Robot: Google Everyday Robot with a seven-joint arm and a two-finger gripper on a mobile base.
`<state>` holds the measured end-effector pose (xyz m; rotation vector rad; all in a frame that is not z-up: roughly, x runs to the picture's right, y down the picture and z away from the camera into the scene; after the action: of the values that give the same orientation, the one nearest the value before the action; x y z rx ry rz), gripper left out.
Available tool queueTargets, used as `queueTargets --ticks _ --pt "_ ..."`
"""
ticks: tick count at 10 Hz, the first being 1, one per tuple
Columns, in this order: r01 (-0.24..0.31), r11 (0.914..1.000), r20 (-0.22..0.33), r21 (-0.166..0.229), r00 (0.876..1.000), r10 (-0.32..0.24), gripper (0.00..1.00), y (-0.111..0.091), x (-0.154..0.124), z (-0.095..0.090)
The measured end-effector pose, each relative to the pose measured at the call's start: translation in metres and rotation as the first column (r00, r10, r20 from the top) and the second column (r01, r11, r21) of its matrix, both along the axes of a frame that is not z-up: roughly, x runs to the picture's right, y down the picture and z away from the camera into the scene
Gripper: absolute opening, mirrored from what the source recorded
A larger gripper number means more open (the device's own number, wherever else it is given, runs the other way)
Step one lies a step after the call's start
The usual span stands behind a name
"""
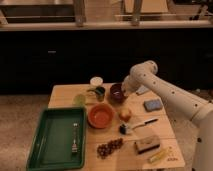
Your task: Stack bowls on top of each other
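Note:
The dark maroon-brown bowl (116,93) stands at the back middle of the wooden table (65,92). My gripper (124,91) is down at this bowl's right rim, on the end of the white arm (165,92) that reaches in from the right. The wider orange-red bowl (101,115) sits apart from it, in front and a little to the left, with nothing in it.
A dark green mug (99,93) and a white cup (96,81) stand left of the maroon bowl. A green tray (52,145) with a fork (75,137) fills the left. A fruit (125,114), blue sponge (153,105), black brush (135,126), dark clustered bits (109,147) and a brown block (147,144) lie right.

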<state>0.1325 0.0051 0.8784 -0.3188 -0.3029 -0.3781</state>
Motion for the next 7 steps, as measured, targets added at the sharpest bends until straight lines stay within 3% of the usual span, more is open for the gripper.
queueTargets --ticks 1,3,7 --pt "0.041 0.999 0.021 -0.018 0.999 -0.04 0.79 0.001 0.0 -0.001" --pt "0.143 0.9886 0.077 -0.046 0.987 -0.139 0.8 0.002 -0.002 -0.001" --pt "0.201 0.9788 0.116 -0.037 0.974 -0.196 0.8 0.01 0.014 0.008"
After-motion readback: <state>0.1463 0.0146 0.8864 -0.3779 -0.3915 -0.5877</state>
